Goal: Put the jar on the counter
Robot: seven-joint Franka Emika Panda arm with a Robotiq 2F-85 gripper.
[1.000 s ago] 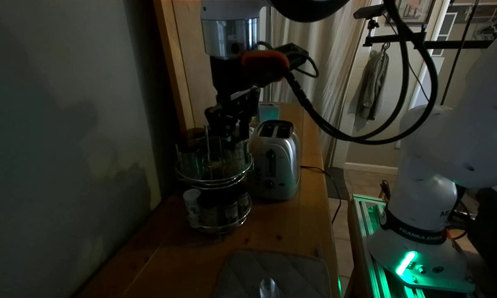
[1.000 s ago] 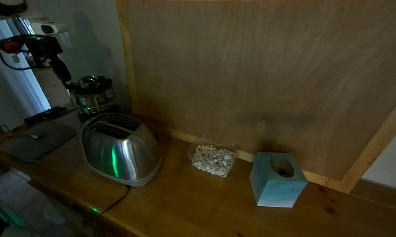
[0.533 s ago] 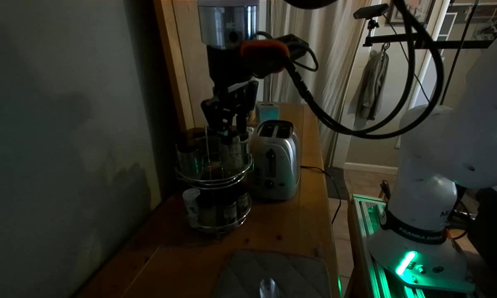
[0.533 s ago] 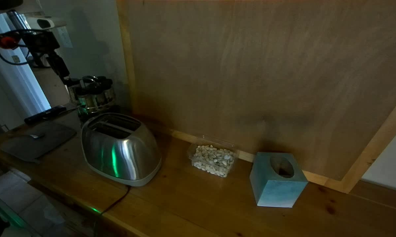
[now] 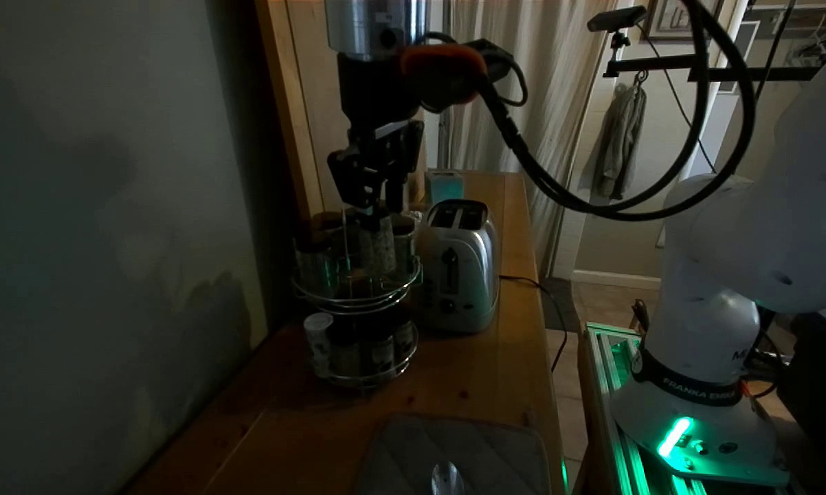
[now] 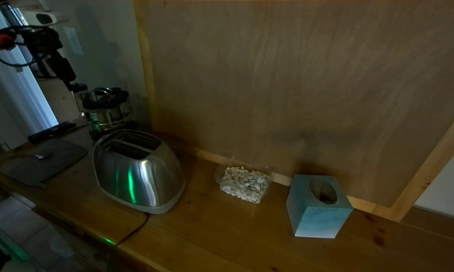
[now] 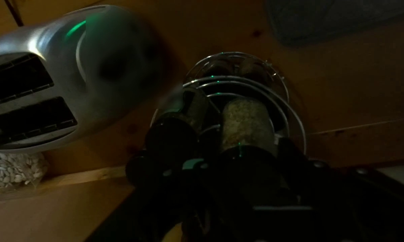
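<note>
Dim light covers the room, where a long wooden counter (image 5: 485, 385) runs beneath the gripper (image 5: 380, 206) and a bare wall (image 5: 110, 206) rises to one side of it. In an exterior view a pale curtain (image 5: 557, 103) hangs well beyond the gripper, and the white base of the arm (image 5: 701, 385) stands well apart from it, past the counter's edge.

The gripper points down and has hold of a jar (image 5: 378, 247) by its black lid (image 7: 249, 156). Its fingers (image 7: 294, 161) stand on either side of the lid, about as far apart as the lid is wide, though the dark blurs where they touch. Directly below the gripper, the jar is filled with something pale and grainy, and its lid sits above that of the jar next to it. Its lower end is within the upper tier of a wire rack (image 5: 350, 302) holding other jars (image 5: 315, 271); I cannot tell whether it touches the rack.

To one side of the gripper, just beside the rack, is a silver toaster (image 6: 144, 181). On the gripper's other side in the wrist view lies a grey mat (image 5: 413, 457); an exterior view shows a spoon (image 5: 447, 480) on it. Past the toaster from the gripper are a clear tub (image 6: 255, 165) of pale bits and, farther off, a blue box (image 6: 319, 223).
</note>
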